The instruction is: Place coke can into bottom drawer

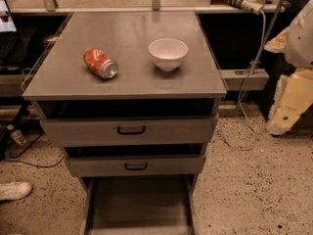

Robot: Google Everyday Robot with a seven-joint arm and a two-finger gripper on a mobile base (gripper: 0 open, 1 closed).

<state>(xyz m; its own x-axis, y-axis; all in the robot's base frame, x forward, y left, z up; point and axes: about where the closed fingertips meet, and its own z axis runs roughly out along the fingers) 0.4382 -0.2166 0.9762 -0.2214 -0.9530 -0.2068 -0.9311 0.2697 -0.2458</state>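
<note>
Likely light, stiff, roll-prone can (100, 62) lying sideways upper left, best pinched across its middle; gripper (289, 105) at right edge, well apart, fully open.

High frontal view down onto cabinet (128, 35), claw (279, 120) at right edge

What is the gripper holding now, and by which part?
Nothing visible. The gripper is at the right edge, apart from the coke can, which lies sideways on the cabinet top.
</note>
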